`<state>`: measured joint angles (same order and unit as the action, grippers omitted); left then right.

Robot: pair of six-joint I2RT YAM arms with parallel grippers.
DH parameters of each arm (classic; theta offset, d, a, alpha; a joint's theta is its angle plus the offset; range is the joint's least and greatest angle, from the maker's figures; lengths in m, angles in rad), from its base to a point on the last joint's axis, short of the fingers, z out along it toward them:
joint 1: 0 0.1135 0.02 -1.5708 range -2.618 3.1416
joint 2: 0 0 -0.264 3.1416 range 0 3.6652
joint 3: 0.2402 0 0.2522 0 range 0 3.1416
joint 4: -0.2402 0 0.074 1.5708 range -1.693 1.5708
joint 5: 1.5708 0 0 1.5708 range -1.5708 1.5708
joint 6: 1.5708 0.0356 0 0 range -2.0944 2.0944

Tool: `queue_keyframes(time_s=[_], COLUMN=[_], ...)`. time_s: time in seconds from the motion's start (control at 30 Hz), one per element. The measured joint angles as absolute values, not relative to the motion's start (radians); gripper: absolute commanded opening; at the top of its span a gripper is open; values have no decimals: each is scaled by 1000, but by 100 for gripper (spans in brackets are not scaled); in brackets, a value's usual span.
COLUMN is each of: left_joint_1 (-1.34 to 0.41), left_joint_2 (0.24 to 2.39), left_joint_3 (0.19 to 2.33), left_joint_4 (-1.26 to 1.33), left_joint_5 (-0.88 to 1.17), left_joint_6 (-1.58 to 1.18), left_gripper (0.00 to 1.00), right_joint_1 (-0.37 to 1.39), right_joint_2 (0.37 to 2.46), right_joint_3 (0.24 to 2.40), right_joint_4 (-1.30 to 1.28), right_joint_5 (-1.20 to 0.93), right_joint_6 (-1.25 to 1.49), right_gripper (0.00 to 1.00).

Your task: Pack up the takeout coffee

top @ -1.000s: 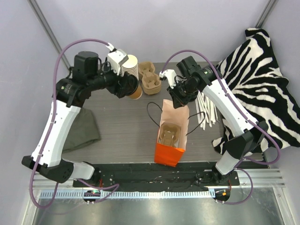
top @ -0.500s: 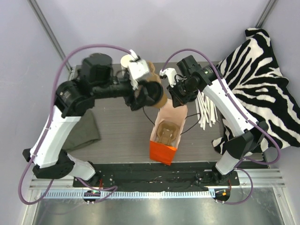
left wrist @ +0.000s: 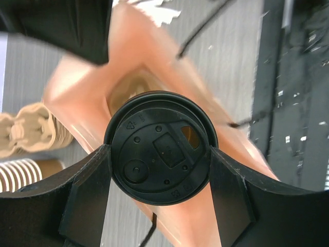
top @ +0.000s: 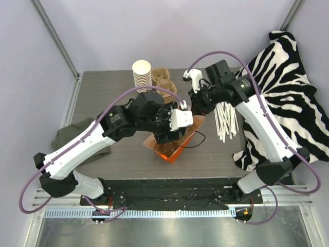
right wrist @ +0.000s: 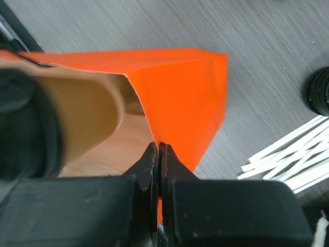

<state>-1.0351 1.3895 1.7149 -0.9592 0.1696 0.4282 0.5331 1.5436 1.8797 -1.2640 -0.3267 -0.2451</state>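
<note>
While the left end effector (left wrist: pixel 159 152) clasps the takeout coffee (left wrist: pixel 162 139) at the mouth of the orange bag (right wrist: pixel 180 87), the right end effector (right wrist: pixel 159 154) pinches its rim; a skewed release could topple the cup; the thin rim could slip free.

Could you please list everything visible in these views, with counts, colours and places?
takeout coffee: one, brown cup black lid, at the bag's mouth
paper bag: one, orange, table centre
cup stack: one, brown with white rims, far edge
pulp carriers: stack, tan, beside the cups
white sticks: bundle, white, right of bag
black lids: stack, black, beside the sticks
zebra cloth: one, black-white, right side
green cloth: one, olive, left side
table: one, grey
left claw: black, closed on the coffee
right claw: black, shut on the bag's rim
</note>
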Motion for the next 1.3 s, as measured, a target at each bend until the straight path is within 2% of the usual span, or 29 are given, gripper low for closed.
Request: queue_keyframes(time_s=[0.27, 0.47, 0.57, 0.7, 0.87, 0.97, 1.3], left_joint_1=[-1064, -1077, -1078, -1078, -1078, -1078, -1078], left_joint_2=[1356, 1347, 1345, 1338, 1327, 1320, 1311], left_joint_3=[1545, 1435, 1382, 1317, 1275, 1265, 1248], left_joint_4=[-857, -783, -752, -721, -705, -696, -688], left_joint_5=[57, 28, 22, 27, 57, 76, 108], left_joint_6=[455, 455, 458, 474, 503, 525, 568], left_gripper=[25, 24, 23, 22, 22, 22, 21], right_joint_1=[537, 537, 537, 532, 515, 513, 514], right_joint_2=[1341, 1319, 1319, 1327, 1392, 1435, 1524], right_joint_3=[1674, 1599, 1584, 1591, 1691, 1776, 1890], right_joint_4=[-1170, -1140, -1146, -1172, -1230, -1243, -1316], right_joint_5=[-355, -357, -357, -355, -345, -347, -501], right_joint_6=[-171, -128, -117, -101, -138, -198, -396], right_gripper=[1, 3, 26, 62, 79, 84, 82])
